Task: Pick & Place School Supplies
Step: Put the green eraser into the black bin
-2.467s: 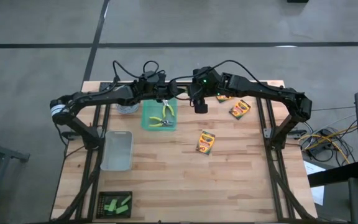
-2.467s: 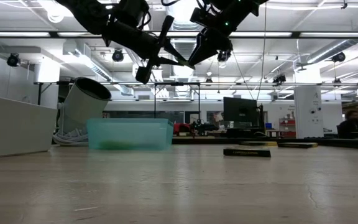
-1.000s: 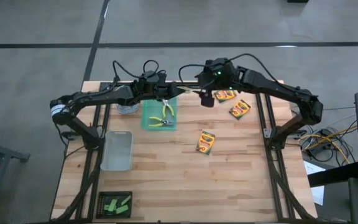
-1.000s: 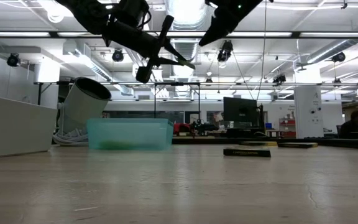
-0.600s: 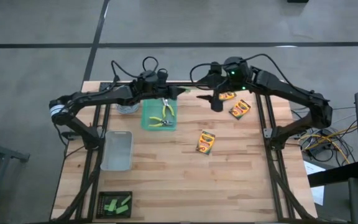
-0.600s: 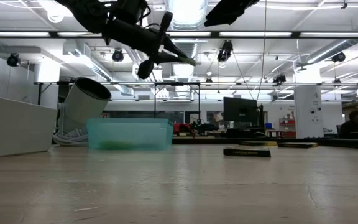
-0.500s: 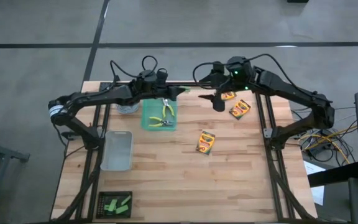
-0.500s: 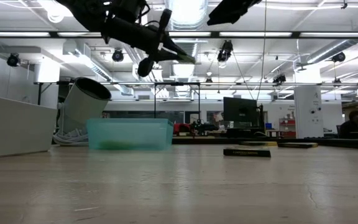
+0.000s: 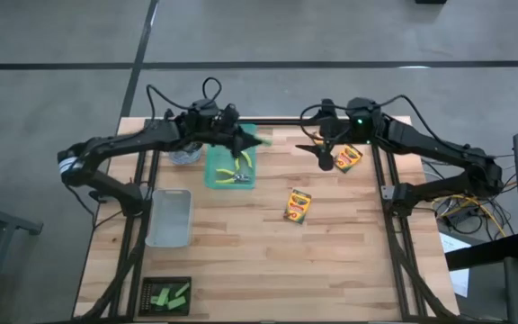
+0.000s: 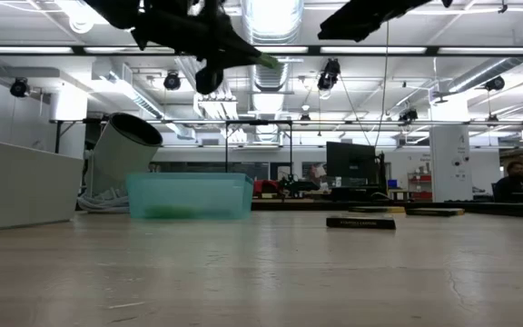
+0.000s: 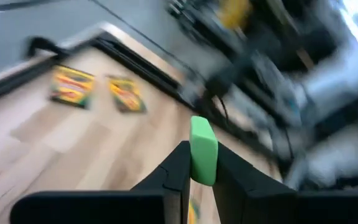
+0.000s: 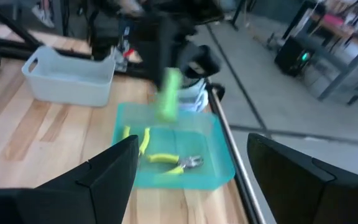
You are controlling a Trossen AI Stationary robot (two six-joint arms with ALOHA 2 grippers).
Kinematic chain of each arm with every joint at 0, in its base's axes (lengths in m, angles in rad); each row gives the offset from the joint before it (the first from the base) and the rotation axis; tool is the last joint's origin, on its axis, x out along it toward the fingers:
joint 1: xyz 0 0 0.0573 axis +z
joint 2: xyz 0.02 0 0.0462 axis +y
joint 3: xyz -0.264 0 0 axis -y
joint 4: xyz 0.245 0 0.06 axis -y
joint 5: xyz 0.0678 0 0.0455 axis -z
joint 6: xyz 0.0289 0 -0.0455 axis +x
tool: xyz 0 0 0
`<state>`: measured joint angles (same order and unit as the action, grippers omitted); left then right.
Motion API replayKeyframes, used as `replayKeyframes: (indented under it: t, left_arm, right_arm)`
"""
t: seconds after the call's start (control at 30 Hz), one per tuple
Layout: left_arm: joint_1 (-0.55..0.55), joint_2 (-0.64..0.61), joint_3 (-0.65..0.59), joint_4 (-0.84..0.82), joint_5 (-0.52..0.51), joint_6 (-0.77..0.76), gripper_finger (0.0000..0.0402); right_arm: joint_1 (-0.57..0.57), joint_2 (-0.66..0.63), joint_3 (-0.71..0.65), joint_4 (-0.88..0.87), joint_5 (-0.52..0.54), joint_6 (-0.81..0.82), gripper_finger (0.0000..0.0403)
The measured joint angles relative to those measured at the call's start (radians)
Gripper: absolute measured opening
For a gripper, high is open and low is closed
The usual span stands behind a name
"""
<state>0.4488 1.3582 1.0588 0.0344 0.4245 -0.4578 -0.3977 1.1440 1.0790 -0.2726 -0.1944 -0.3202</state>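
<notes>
The left pincer (image 9: pixel 252 141) was clamped on a tiny bright green block (image 11: pixel 203 151), held above the teal flat tray (image 9: pixel 215 171) on the wooden bench (image 9: pixel 331 252). The right pincer (image 9: pixel 313 149) stood apart beside a yellow-orange crayon box (image 9: pixel 348 157).

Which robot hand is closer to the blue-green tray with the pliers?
The left. The left gripper, shut on a green block, is above the teal tray's far edge. The right gripper, open, is off beside it.
</notes>
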Motion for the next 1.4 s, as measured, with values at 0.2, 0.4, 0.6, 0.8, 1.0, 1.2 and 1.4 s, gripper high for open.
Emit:
replayKeyframes:
  t: [0.2, 0.4, 0.6, 0.8, 1.0, 1.2, 1.4]
  left_arm:
    - [-0.023, -0.09, 0.0, -0.248, 0.084, 0.04, 0.0051]
    - [-0.074, -0.2, 0.0, -0.568, -0.096, -0.201, 0.0051]
    - [-0.172, -0.27, 0.0, -0.75, -0.205, -0.44, 0.0051]
    - [-0.33, -0.281, 0.0, -0.762, -0.161, -0.462, 0.0051]
    - [-0.541, -0.278, 0.0, -0.818, -0.1, -0.303, 0.0051]
    - [-0.754, -0.278, 0.0, -0.966, -0.101, -0.305, 0.0051]
    - [-0.934, -0.277, -0.001, -1.086, -0.112, -0.422, 0.0051]
  right_arm:
    - [0.0, -0.053, -0.102, 0.097, 0.004, 0.0, 0.0293]
    - [0.0, -0.069, -0.145, 0.098, 0.01, -0.004, 0.0302]
    - [0.0, -0.068, -0.159, 0.098, 0.01, -0.024, 0.0302]
    - [0.0, -0.068, -0.159, 0.1, 0.01, 0.005, 0.0294]
    - [0.0, -0.062, -0.159, 0.098, 0.011, 0.099, 0.0295]
    - [0.0, -0.062, -0.159, 0.099, 0.011, 0.168, 0.0304]
    - [0.0, -0.047, -0.159, 0.098, 0.011, 0.172, 0.0305]
